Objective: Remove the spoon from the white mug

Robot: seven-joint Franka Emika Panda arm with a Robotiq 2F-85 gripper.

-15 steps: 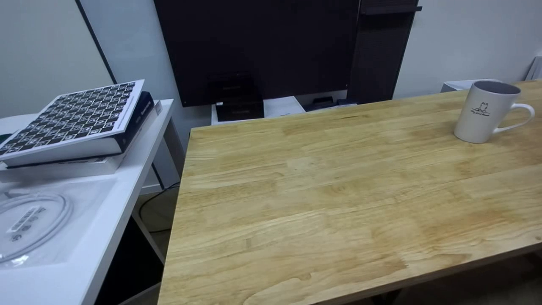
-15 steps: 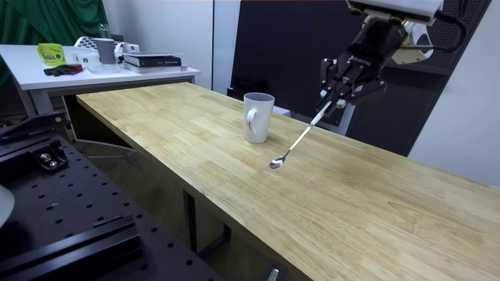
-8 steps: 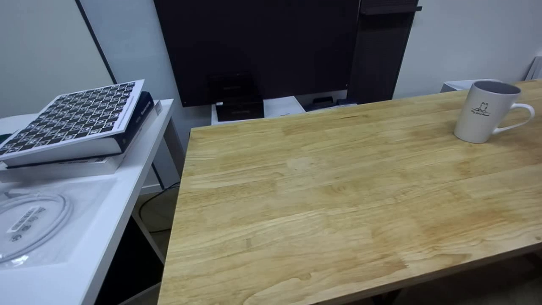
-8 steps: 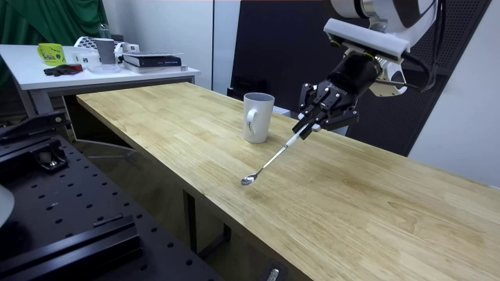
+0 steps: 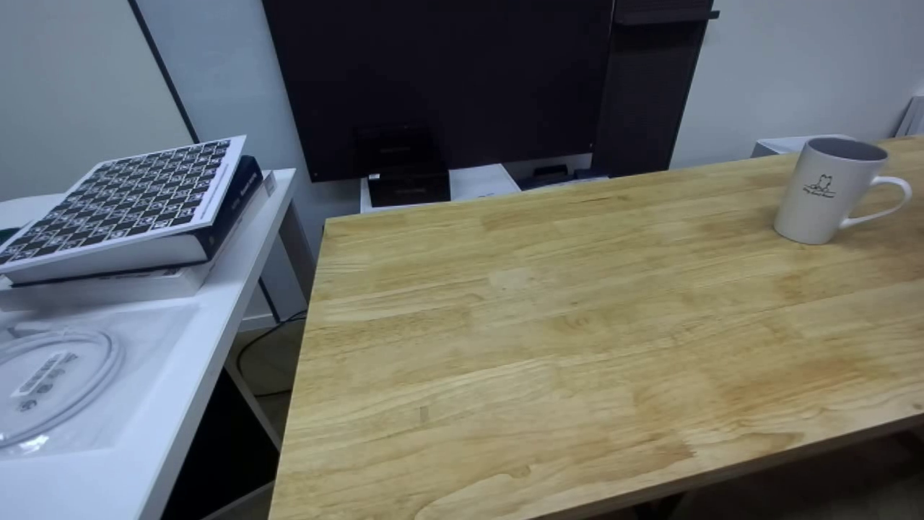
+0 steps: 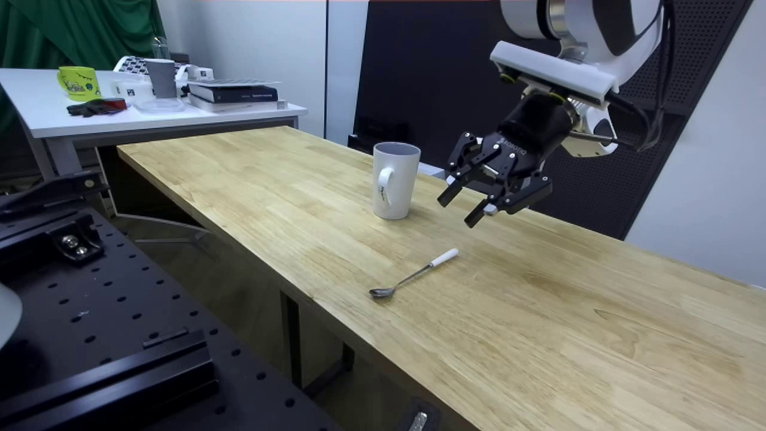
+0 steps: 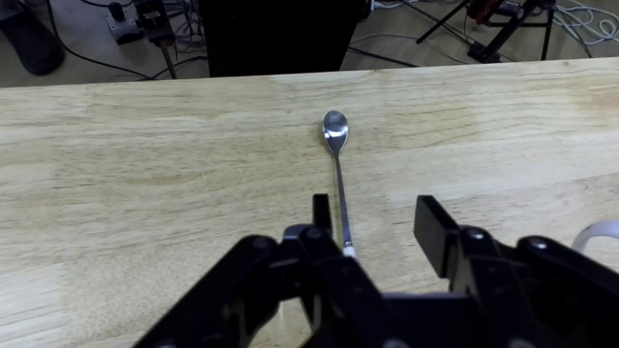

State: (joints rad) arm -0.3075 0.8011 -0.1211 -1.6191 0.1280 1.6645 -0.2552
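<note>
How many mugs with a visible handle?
2: white mug standing on the wooden table; yellow-green mug on the white table, in an exterior view. The grey cup there shows no handle; others could be hidden.

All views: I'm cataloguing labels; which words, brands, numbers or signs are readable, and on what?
"ROBOTIQ", on the gripper, in an exterior view.
White mug: lettering too small to read.
Dark book spine: too blurred.
Cable bag label: too small.
Lime mug: markings too small.
Wrist view: none legible.

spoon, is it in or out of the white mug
Out: in an exterior view the spoon lies on the wooden table, apart from the upright white mug. The open gripper hangs clear of it.
</note>
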